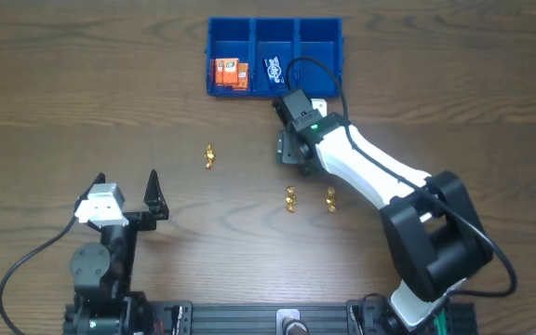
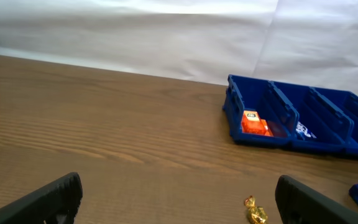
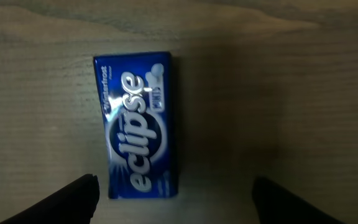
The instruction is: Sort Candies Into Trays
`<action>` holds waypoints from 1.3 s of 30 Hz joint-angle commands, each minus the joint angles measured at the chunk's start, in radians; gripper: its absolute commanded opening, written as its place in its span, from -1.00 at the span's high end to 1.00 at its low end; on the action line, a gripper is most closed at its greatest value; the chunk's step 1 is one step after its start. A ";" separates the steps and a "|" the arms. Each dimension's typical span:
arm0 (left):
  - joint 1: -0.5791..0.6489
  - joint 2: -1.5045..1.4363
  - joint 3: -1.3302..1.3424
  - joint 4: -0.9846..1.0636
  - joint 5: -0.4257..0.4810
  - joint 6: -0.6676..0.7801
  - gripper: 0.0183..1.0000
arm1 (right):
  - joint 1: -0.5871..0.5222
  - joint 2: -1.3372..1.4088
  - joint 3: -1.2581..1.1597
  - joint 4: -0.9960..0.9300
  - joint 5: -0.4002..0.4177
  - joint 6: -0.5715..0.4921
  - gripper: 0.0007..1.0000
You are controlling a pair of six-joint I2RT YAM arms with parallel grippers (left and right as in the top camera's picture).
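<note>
Looks under halfway done, judging by the blue tray (image 1: 210, 58): already sorted into its end compartment on the left arm's side, orange candies (image 1: 230, 74); into its middle compartment, a blue packet (image 1: 274, 67). Left to sort, well clear of the tray on the arms' side: three gold-wrapped candies (image 1: 210, 156), plus a flat blue gum pack (image 3: 140, 124) lying closer to the tray than those. Directly above that pack: right gripper (image 3: 176, 200), arm stretched toward the tray, jaws spread, nothing held, pack nearer one finger than centred. Far back from the tray, well above the table: left gripper (image 2: 179, 199), likewise spread wide and empty.
</note>
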 commanded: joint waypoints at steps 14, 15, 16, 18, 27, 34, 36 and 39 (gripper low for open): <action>0.005 -0.006 -0.016 -0.042 -0.006 0.007 -1.00 | 0.005 0.097 0.012 0.105 -0.006 -0.008 -0.57; 0.005 -0.006 -0.016 -0.042 -0.006 0.007 -1.00 | 0.006 0.107 0.016 0.105 -0.006 -0.008 -0.57; 0.005 -0.006 -0.016 -0.042 -0.006 0.007 -1.00 | 0.008 0.116 0.019 0.105 -0.005 -0.008 -0.57; 0.005 -0.006 -0.016 -0.042 -0.006 0.007 -0.99 | 0.012 0.117 0.021 0.105 -0.005 -0.008 -0.52; 0.005 -0.006 -0.016 -0.042 -0.006 0.007 -1.00 | 0.020 0.117 0.029 0.105 -0.011 -0.007 0.36; 0.005 -0.006 -0.016 -0.042 -0.006 0.007 -1.00 | 0.024 0.085 0.114 -0.008 -0.023 -0.011 0.46; 0.005 -0.006 -0.016 -0.042 -0.006 0.007 -1.00 | 0.032 0.058 0.233 -0.126 -0.002 -0.036 0.46; 0.005 -0.006 -0.016 -0.042 -0.006 0.007 -1.00 | 0.035 0.064 0.443 -0.270 0.034 -0.071 0.46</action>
